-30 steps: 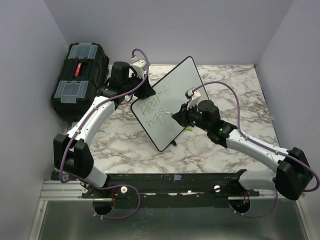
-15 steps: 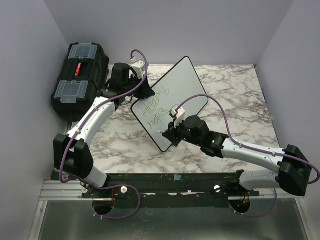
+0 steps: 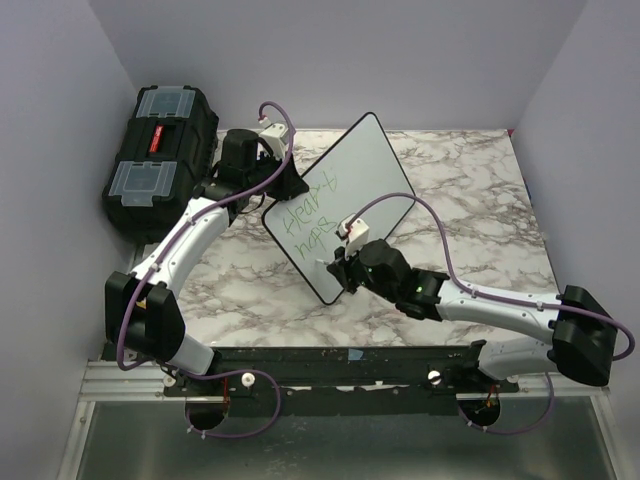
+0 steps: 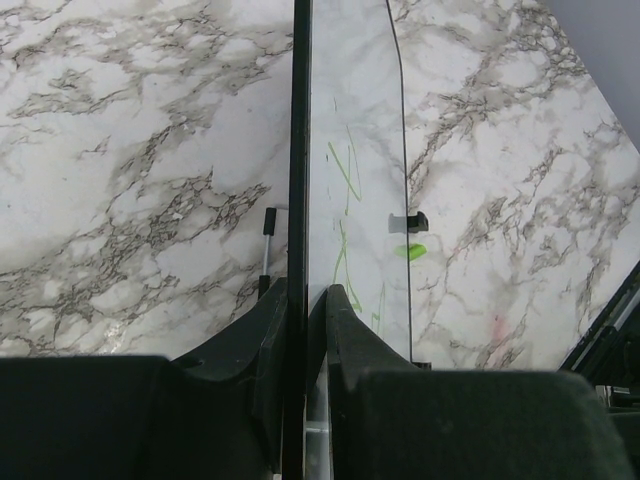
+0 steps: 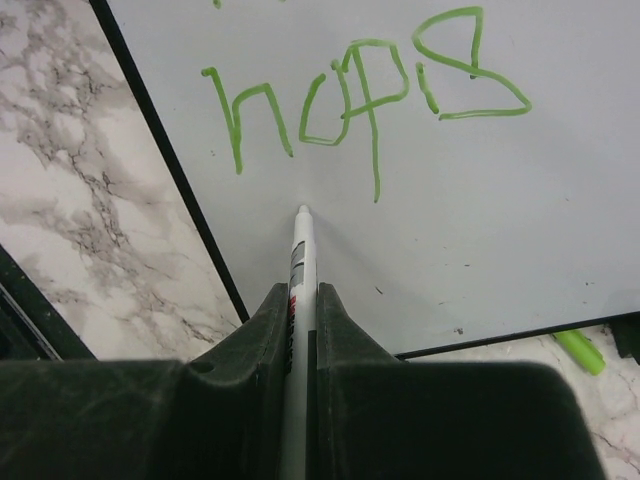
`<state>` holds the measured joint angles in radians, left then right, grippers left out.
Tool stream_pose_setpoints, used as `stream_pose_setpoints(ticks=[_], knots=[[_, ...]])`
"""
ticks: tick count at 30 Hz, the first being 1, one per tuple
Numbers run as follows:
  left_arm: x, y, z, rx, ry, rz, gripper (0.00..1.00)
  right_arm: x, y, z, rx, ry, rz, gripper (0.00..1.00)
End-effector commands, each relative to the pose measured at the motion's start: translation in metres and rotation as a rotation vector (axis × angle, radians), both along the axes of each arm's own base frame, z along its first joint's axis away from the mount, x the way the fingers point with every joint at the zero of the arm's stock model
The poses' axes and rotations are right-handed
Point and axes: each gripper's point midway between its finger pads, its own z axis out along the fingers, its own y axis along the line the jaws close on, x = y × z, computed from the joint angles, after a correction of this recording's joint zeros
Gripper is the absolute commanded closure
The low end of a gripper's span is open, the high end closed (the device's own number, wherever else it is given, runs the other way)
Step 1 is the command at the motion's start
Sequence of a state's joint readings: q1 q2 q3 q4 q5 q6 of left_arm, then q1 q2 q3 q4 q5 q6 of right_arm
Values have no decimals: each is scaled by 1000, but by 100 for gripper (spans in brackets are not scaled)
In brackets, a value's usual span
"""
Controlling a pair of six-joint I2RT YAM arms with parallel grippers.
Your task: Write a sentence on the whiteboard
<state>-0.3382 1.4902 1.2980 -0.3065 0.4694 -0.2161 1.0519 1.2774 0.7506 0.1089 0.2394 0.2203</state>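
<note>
Overhead, the right tool has been swung left to the near corner of the whiteboard, which is held tilted toward the counter's far edge. Left wrist: the left tool is clenched on its edge. Right wrist: a marker is grasped, its long axis aimed just below the sentence.

A white, grey-veined marble-patterned counter is boxed in by plain pale lilac walls — left, far, right; a black plastic toolbox stands far left.
</note>
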Motion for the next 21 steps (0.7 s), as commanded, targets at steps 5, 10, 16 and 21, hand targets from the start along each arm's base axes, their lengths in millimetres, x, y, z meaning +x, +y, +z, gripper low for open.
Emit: stream_pose_setpoints(ticks=[5,10,16,21], knots=[[-11,10,-30,118,27,-2,100,-5,-9,-31,-90,50,-14,99],[-12,11,-27,118,20,1,100,-14,-16,-49,-135,89,-8,99],[-13,11,-26,118,17,4,100,-28,-30,-70,-178,160,-10,99],[-13,11,-25,112,15,3,100,-32,-30,-75,-182,180,-14,99]])
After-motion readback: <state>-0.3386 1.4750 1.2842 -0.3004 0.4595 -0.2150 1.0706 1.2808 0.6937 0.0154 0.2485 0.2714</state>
